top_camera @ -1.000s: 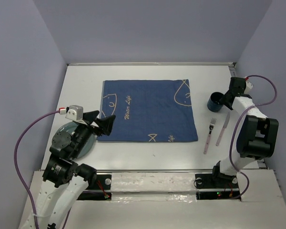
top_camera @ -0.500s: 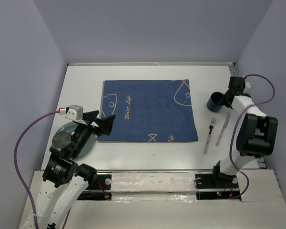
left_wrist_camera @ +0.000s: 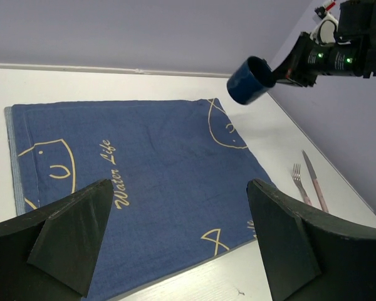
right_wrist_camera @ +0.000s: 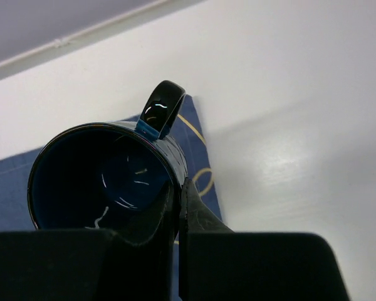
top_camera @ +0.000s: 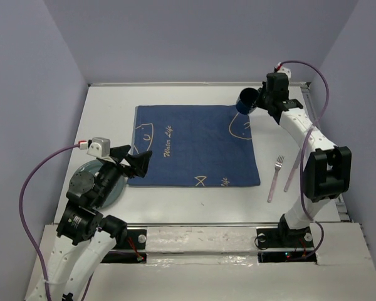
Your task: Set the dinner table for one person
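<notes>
Clamping mug (top_camera: 247,100), right pincer (top_camera: 258,104) seemingly over cloth (top_camera: 188,144).

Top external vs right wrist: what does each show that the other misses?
Only top external: the fork, the knife, and the open left gripper by a plate. Only right wrist: the mug's handle and the right gripper shut on its wall. Both: the mug, the blue cloth and the white table.
</notes>
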You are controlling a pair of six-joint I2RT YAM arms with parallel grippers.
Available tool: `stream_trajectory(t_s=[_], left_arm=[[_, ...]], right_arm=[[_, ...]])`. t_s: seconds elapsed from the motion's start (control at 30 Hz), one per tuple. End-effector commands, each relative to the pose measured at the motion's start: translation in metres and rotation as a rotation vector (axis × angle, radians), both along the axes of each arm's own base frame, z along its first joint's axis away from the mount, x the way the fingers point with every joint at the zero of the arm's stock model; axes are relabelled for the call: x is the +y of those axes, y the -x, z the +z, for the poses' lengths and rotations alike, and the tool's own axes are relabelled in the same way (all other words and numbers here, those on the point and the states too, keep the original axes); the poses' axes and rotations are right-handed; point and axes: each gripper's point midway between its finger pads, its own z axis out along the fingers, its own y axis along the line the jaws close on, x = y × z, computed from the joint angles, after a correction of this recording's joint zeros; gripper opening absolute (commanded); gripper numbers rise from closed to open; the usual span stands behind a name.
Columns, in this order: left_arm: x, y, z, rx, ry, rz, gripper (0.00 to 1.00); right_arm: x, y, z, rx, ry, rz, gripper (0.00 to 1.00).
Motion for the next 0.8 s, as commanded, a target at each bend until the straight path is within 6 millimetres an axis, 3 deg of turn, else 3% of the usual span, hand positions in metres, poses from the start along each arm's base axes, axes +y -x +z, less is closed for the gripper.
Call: stream_trajectory(t_s=[0.0, 0.07, 0.1, 0.13, 0.2, 0.47, 0.77], left_arm=[[0.000, -0.004, 0.006, -0.027, -0.007, 0.002, 0.99], [0.000, -0.005, 0.005, -0.023, -0.009, 0.007, 0.99], [0.000, -0.005, 0.006, -0.024, -0.008, 0.008, 0.99], [0.000, -0.006, 0.005, -0.023, -0.009, 0.008, 0.99], [0.001, -0.007, 0.005, -0.020, -0.010, 0.013, 0.99], [0.001, -0.009, 0.003, -0.013, -0.013, 0.019, 0.99], [0.001, -0.010, 0.002, -0.009, -0.015, 0.020, 0.99]], right_arm=[[0.014, -0.041, 0.037, -0.107, -0.030, 0.047, 0.00], [0.028, -0.048, 0.035, -0.094, -0.023, 0.078, 0.00], [0.028, -0.052, 0.022, -0.059, -0.001, 0.081, 0.00], [0.036, -0.056, 0.029, -0.071, 0.002, 0.095, 0.00], [0.041, -0.062, 0.020, -0.043, 0.012, 0.105, 0.00], [0.064, -0.066, -0.015, 0.035, 0.037, 0.150, 0.00], [0.060, -0.065, -0.036, 0.075, 0.052, 0.133, 0.00]])
